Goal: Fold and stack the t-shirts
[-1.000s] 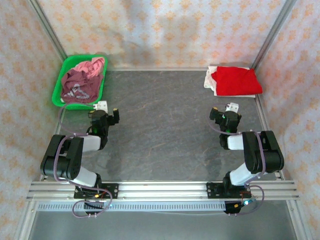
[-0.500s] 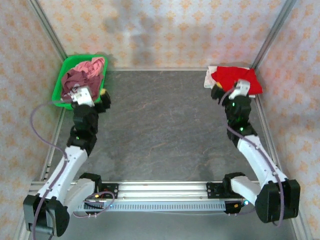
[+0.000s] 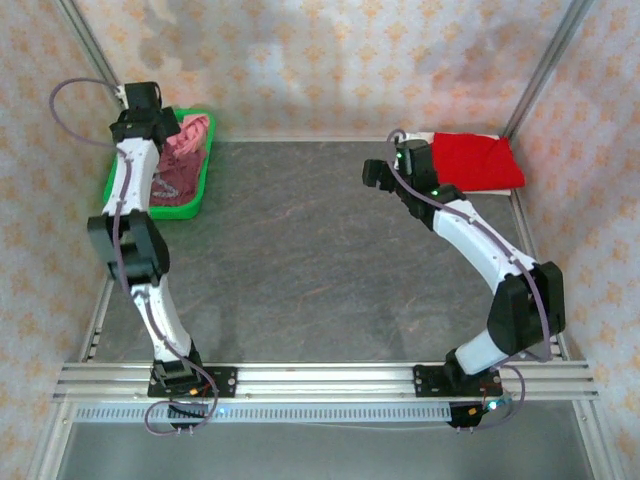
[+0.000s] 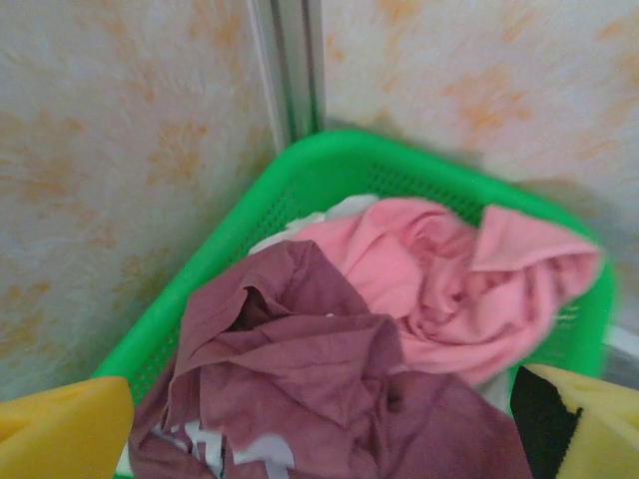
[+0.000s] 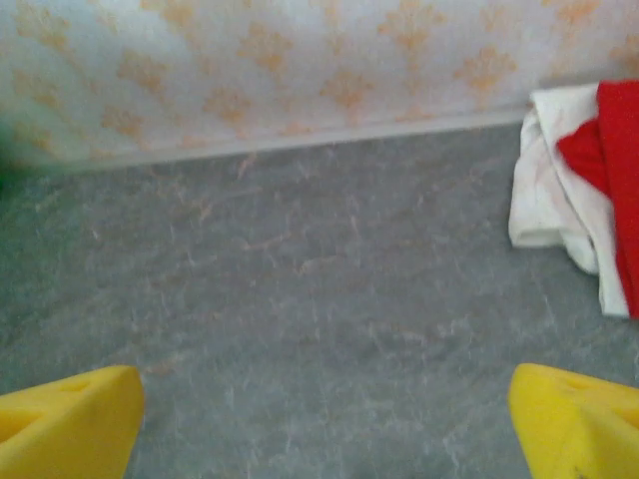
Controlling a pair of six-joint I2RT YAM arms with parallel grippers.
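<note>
Maroon t-shirt (image 4: 300, 369), crumpled with pale print showing, lies just beneath the left gripper (image 4: 319, 429) — jaws spread wide, holding nothing. A pink t-shirt (image 4: 439, 269) is bunched beside it, both inside the green basket (image 4: 329, 165) at the far left corner of the table (image 3: 300, 250). The right gripper (image 5: 329, 424), jaws also wide and empty, hangs over bare tabletop — to its right, a red t-shirt (image 3: 478, 160) lies on a white t-shirt (image 5: 544, 200) near the far right corner.
</note>
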